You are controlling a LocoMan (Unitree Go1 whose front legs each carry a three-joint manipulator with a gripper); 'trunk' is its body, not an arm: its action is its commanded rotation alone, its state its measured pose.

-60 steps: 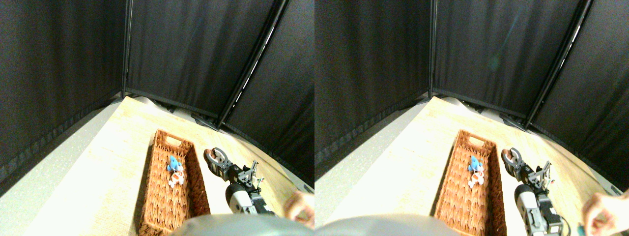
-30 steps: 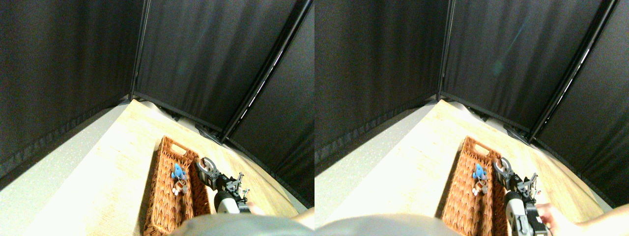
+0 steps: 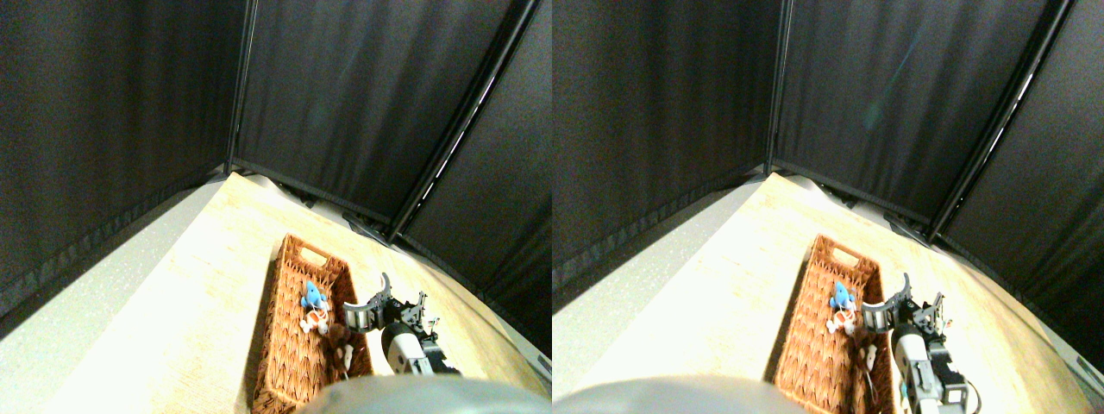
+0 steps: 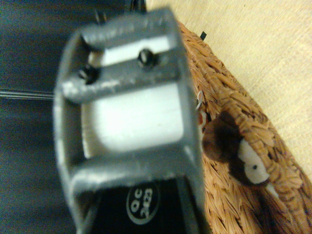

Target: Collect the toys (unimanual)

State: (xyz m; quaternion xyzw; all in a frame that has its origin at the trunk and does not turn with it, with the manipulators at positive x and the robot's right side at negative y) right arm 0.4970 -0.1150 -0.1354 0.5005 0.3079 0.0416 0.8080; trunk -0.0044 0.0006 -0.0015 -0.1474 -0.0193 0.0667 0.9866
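A long brown wicker basket [image 3: 297, 345] is seen on the pale wood bench [image 3: 207, 285], lengthwise away from the camera, its far end with a handle slot toward the bench's far corner; black curtain panels [image 3: 345, 95] stand behind the bench's far edges; a blue toy [image 3: 314, 296] lies inside the basket about midway along, with a red-and-white toy [image 3: 314, 320] touching it on the near side; a brown toy [image 3: 339, 338] lies further toward the near end, against the basket's right wall, a whitish patch [image 3: 344, 354] beside it, too small to tell whether part of the same toy; in the wrist view the brown toy [image 4: 233, 151] is shown with a white face patch, resting against the woven wall [image 4: 229, 97] from inside; the right gripper [image 3: 371, 302] is held just beside the basket's right rim, above the bench's right side, its jaws spread apart with nothing between them, one curved jaw pointing up and away, the other toward the basket; in the wrist view the grey jaw frame [image 4: 131, 112] is blurred and fills the middle, with basket weave next to it; no toy is touched by the gripper.
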